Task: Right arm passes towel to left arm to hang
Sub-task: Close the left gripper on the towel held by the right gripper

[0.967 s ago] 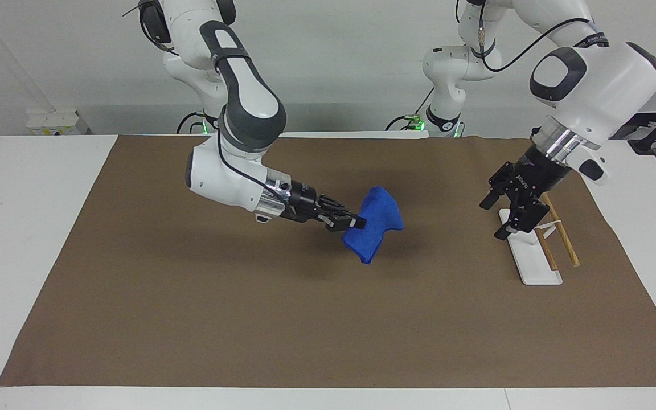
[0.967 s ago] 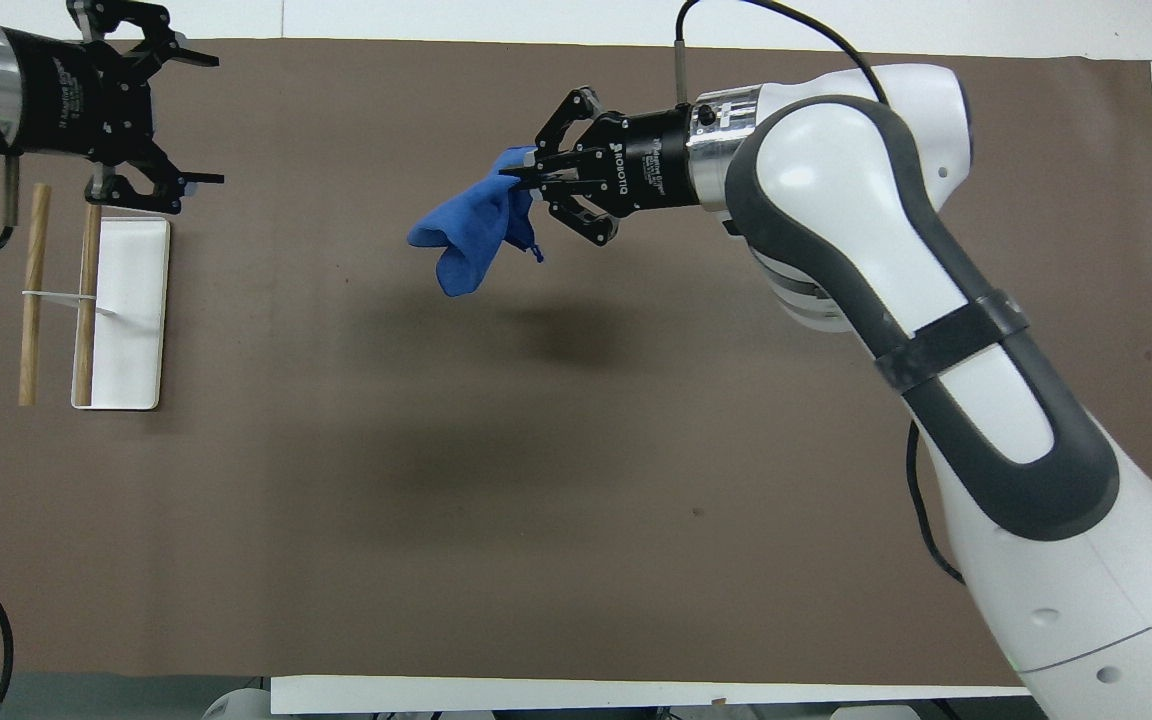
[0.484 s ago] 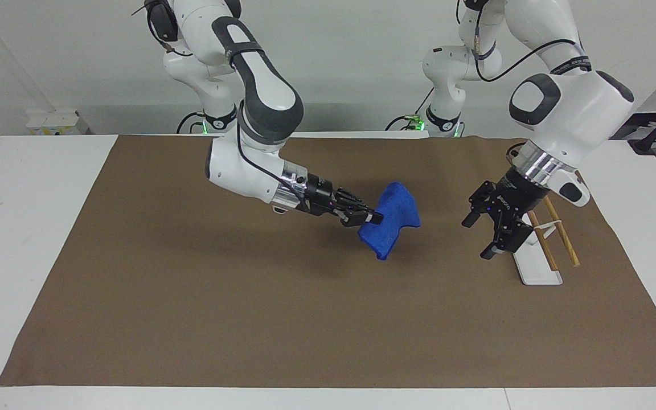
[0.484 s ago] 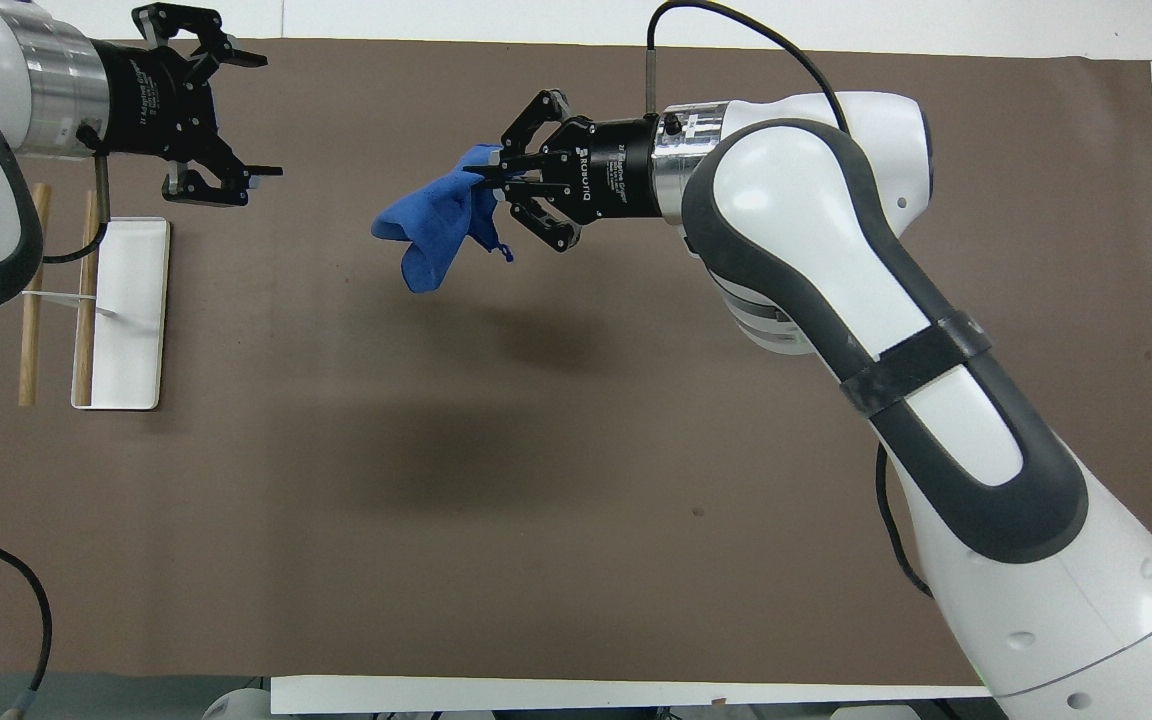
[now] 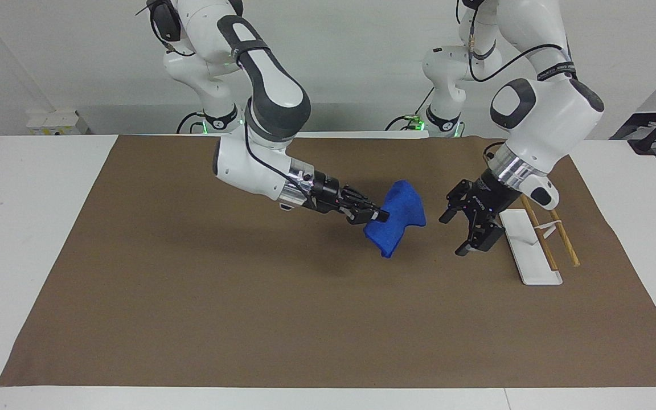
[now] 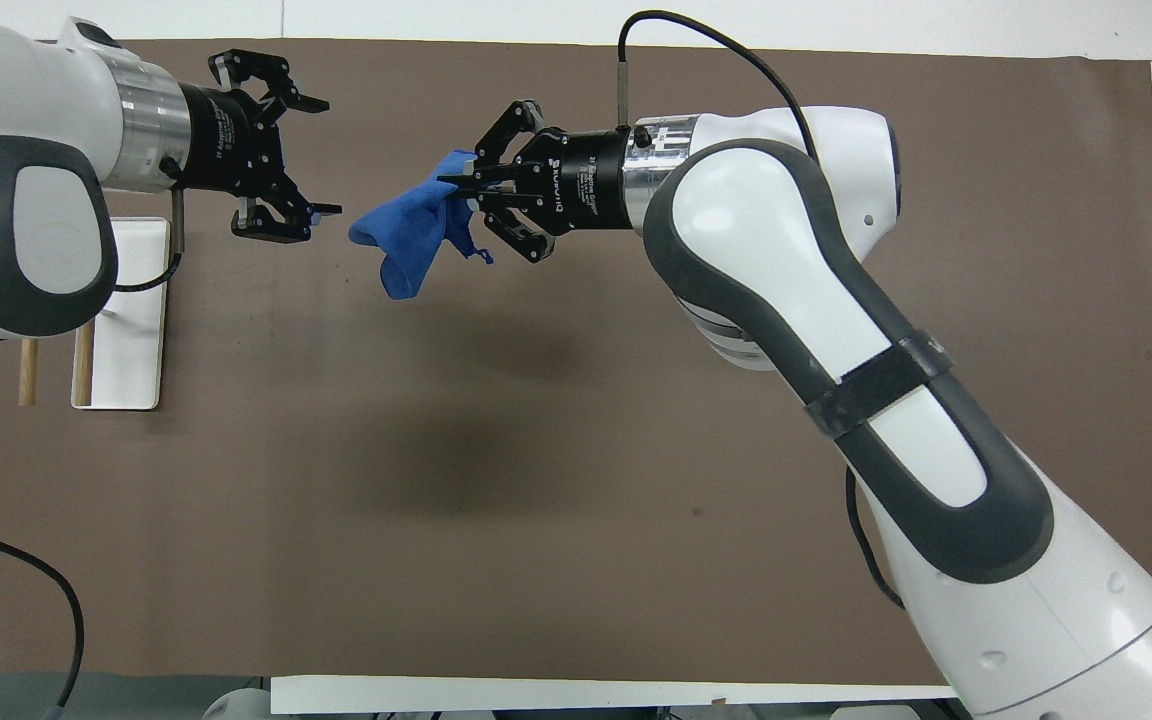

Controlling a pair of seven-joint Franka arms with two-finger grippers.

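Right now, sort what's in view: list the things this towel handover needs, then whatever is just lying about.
Belongs to the job:
- towel, held up in the right gripper
- left gripper, open, beside the towel
- hanging rack at the left arm's end

Just lying about:
- brown mat on the table; nothing else loose

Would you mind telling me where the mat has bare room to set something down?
The mat is bare from under the towel to the edge farthest from the robots, and toward the right arm's end. It is crowded at the rack, where the open left hand nears the towel, which the right hand grips.
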